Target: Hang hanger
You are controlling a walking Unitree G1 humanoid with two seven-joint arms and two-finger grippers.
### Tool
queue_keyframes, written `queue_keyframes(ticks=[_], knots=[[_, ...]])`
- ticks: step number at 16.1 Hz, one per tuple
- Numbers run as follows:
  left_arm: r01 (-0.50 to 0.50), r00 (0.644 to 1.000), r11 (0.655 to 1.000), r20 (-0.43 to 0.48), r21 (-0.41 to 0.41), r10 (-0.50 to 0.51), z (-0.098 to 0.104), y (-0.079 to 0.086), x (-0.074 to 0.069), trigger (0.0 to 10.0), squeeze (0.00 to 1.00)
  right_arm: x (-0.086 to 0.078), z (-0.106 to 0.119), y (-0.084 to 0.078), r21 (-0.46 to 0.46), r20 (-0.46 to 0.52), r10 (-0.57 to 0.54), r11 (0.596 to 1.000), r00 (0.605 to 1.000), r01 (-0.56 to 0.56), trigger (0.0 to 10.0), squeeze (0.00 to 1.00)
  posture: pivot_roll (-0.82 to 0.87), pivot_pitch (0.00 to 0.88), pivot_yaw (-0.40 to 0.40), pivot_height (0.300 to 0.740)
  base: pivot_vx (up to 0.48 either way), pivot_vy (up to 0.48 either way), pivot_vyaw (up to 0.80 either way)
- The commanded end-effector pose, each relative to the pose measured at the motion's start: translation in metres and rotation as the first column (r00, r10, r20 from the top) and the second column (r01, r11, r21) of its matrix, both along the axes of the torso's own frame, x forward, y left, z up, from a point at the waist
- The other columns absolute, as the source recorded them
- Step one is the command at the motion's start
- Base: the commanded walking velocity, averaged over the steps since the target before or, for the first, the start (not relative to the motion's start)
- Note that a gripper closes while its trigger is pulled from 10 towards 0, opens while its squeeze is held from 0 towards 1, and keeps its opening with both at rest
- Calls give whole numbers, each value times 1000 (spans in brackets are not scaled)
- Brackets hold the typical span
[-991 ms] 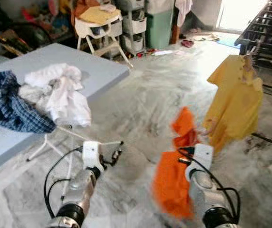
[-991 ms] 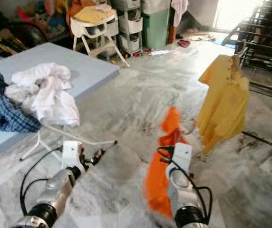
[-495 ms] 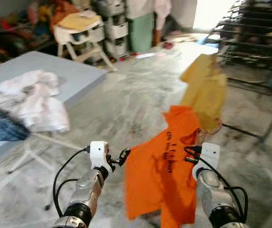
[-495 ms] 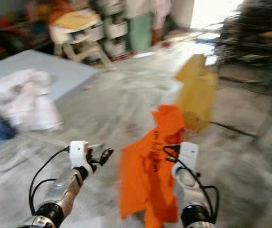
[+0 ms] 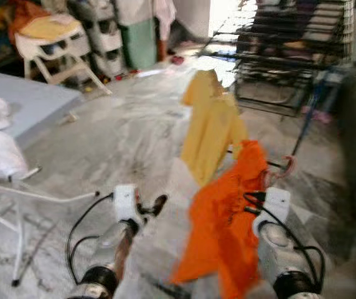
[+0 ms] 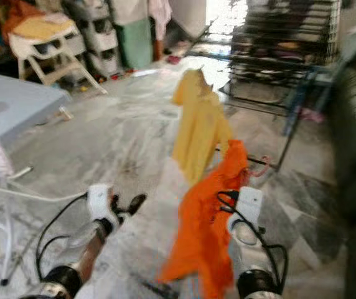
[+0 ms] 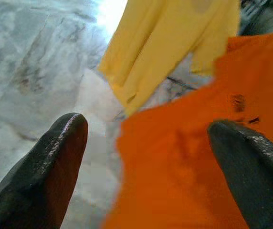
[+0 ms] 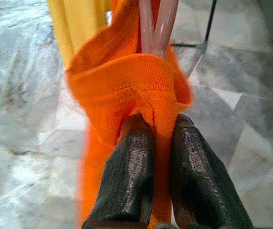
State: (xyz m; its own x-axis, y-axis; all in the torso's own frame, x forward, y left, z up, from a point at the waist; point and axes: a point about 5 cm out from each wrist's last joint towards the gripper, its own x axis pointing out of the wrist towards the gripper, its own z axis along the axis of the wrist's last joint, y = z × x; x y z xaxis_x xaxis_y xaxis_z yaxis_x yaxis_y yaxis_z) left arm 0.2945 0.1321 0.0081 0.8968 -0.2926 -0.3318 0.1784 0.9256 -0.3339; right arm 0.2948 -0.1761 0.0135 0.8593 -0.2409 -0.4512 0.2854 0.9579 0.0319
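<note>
One pink hanger [image 8: 156, 24] carrying the orange shirt [image 5: 224, 224] sits clenched in the right pincer [image 8: 161, 157]; the drying rack [image 5: 293, 47] lies far-right ahead, while the left pincer [image 7: 146, 157] gapes released.

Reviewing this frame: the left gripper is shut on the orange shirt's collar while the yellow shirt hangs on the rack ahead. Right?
Not quite. The right gripper, not the left, is shut on the orange shirt at its collar, as the right wrist view shows. The left gripper has its jaws open. The yellow shirt does hang ahead.
</note>
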Motion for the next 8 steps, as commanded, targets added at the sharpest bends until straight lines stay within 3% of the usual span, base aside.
queue_keyframes(ticks=[1,4,8], knots=[[-15,1000,1000,7,-4,15,3,3,4,10000,0,8,11,4,-7,46,19,1000,999,-18,10000,0,-112,0,80,740,0,0,0],[-16,999,999,28,-30,17,7,3,6,10000,0,9,12,6,-6,60,58,998,997,-57,10000,0,-117,0,82,740,81,0,0],[-11,1000,999,27,-36,12,8,2,7,10000,0,11,17,3,-26,90,58,998,994,-55,10000,0,-123,0,87,740,355,299,103]])
